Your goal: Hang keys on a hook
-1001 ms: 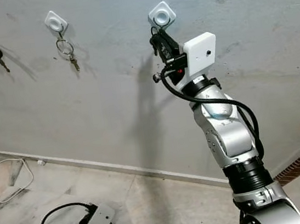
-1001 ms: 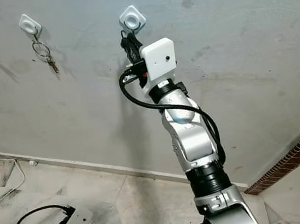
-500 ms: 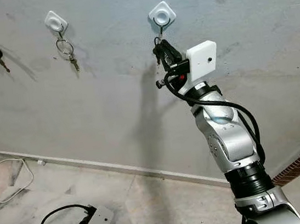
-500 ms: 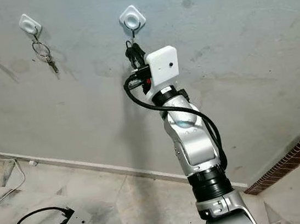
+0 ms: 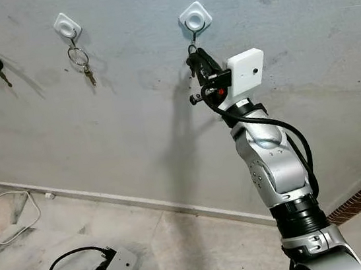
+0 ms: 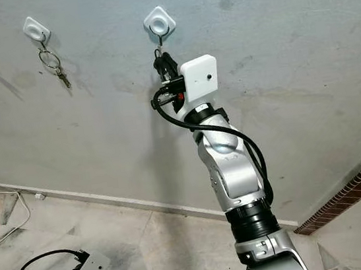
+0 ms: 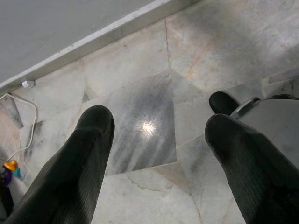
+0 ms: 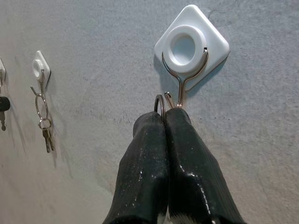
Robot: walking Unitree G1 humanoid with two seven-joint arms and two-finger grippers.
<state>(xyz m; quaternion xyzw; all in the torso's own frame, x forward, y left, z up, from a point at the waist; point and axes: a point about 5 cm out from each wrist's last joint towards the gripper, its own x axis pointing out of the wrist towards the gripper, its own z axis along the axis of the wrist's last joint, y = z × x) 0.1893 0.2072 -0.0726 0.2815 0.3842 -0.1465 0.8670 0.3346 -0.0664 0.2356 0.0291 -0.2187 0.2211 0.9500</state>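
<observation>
Right tool [image 8: 164,116] pinches a key ring [image 8: 159,103] beside the hook [image 8: 184,83] — stained grey wall [image 5: 133,128], marble floor [image 7: 140,121].

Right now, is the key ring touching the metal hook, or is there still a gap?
Cannot tell. In the right wrist view the key ring, pinched in the right gripper, sits right beside the hook, but the fingertips hide where they would meet.

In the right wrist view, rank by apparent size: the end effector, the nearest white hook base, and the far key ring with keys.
1. Right end effector, largest, though nearest the camera.
2. White hook base.
3. Key ring with keys, smallest, but farther off.
</observation>
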